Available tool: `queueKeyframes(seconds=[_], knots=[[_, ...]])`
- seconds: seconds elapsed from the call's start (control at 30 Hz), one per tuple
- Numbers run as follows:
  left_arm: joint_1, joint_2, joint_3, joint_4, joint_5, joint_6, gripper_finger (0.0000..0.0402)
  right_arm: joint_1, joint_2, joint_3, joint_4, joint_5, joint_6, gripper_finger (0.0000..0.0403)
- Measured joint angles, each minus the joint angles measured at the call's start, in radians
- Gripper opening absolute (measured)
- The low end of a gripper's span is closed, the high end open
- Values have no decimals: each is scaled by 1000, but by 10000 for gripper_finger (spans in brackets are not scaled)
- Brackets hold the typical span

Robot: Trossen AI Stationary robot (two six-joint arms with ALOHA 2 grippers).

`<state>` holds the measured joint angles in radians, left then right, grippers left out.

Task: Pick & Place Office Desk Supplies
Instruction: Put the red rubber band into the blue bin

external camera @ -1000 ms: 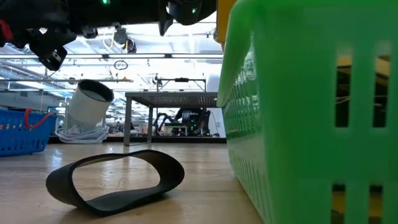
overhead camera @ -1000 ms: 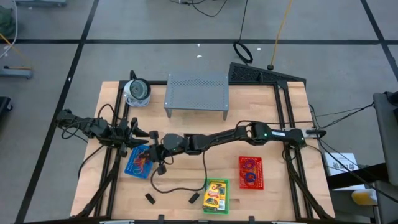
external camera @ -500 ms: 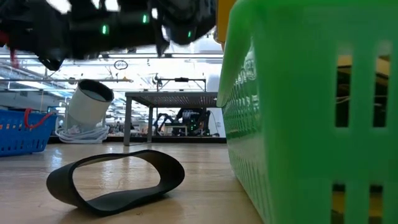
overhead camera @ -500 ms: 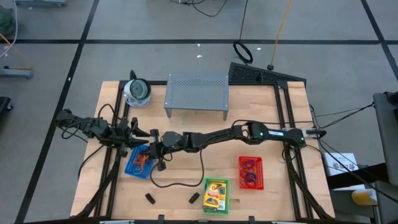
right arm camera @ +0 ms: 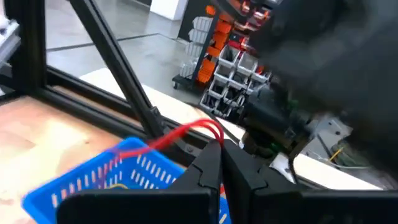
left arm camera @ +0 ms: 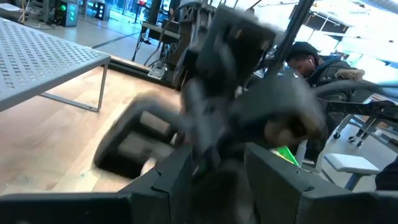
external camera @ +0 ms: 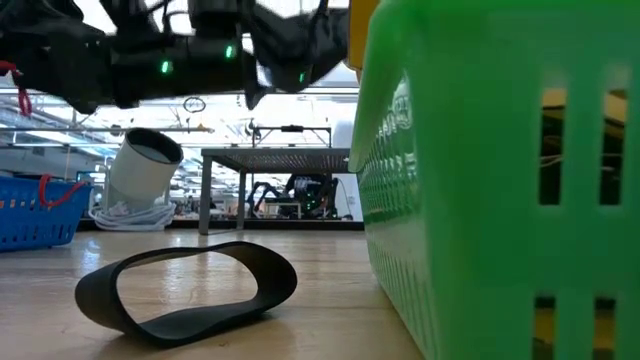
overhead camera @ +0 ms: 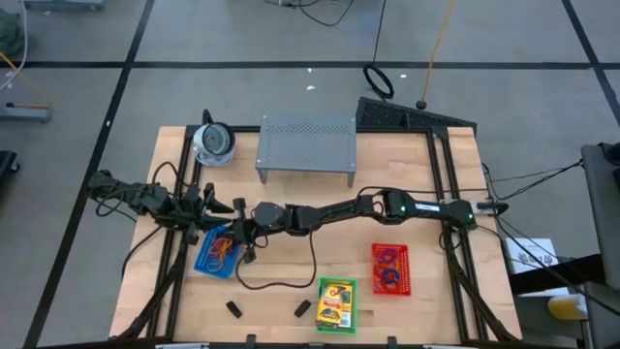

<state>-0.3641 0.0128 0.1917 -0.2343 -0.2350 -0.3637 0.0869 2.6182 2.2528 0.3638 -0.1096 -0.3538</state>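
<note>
pale wooden tabletop (overhead camera: pixel 407 315), grey perforated metal shelf (overhead camera: pixel 306 142), slatted blue plastic basket (overhead camera: pixel 219 252), matt black band (external camera: pixel 186 287)

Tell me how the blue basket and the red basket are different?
The blue basket sits on the left of the table, under both end effectors; the red basket sits on the right with nothing above it. The blue one lies slanted, the red one lies square to the table edge. Both hold rubber bands.

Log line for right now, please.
right gripper: shut, over blue basket | red rubber band: at its fingertips, grip unclear | left gripper: open, alongside
</note>
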Motion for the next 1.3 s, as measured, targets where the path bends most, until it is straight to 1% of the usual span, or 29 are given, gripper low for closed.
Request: queueKeyframes(seconds=[0.1,0.2,0.37,0.87,0.97,1.3], knots=[[0,0,0,0,0,0,154,-1,26,-5,6,-1,26,0],[0,0,0,0,0,0,154,-1,42,-4,24,1,-4,0],[0,0,0,0,0,0,154,-2,46,-2,18,0,24,0],[0,0,0,0,0,0,154,-2,45,-3,13,1,-1,1],[0,0,0,0,0,0,154,-2,45,-3,5,1,0,12],[0,0,0,0,0,0,154,-1,45,-3,-17,2,1,79]])
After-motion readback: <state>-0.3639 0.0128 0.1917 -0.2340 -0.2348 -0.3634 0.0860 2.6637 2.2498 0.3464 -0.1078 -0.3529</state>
